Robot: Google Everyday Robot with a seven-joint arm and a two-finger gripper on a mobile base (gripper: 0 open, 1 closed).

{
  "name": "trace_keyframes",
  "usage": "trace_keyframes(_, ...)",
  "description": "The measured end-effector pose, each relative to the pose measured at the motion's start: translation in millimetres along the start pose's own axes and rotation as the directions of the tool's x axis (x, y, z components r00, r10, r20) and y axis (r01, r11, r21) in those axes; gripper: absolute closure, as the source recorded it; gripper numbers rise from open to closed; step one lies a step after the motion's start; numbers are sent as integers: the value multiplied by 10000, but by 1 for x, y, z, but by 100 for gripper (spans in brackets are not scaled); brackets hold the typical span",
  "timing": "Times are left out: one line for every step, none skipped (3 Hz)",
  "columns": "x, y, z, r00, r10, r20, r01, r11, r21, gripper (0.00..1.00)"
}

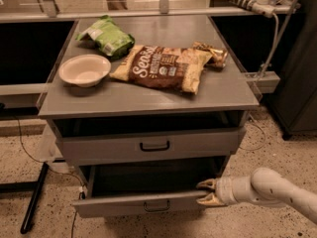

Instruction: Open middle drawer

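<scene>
Far to the left of the gripper [202, 192] and well above it, we see a pale bowl [84, 69] on the grey cabinet top [148, 97], with a green bag [106, 36] just behind it. Closer to the gripper's side, a brown chip bag [161, 67] lies flat. A small crinkled snack bag [210, 53] touches its right end, almost straight above the gripper.

Under the top, the upper drawer [124, 147] sits above and left of the gripper. Below it, the middle drawer [114, 207] stands out from the cabinet with its dark inside showing. Its front runs leftward from the gripper, and its black bar handle [157, 206] is a little to the gripper's left. The gripper is at the right end of this front with its fingers [207, 184] apart, one over the drawer's inside and one before the front. We cannot tell whether they press on it. The white arm [277, 192] reaches off to the right.
</scene>
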State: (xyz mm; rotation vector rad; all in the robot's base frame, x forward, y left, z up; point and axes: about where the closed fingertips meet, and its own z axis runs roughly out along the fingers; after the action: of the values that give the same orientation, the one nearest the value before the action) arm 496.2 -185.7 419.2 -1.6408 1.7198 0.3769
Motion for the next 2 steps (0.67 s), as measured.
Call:
trace_keyframes(0,0,0,10000,0,0,0,10000,-1,81)
trace_keyframes(0,0,0,10000,0,1,0,10000,-1,58)
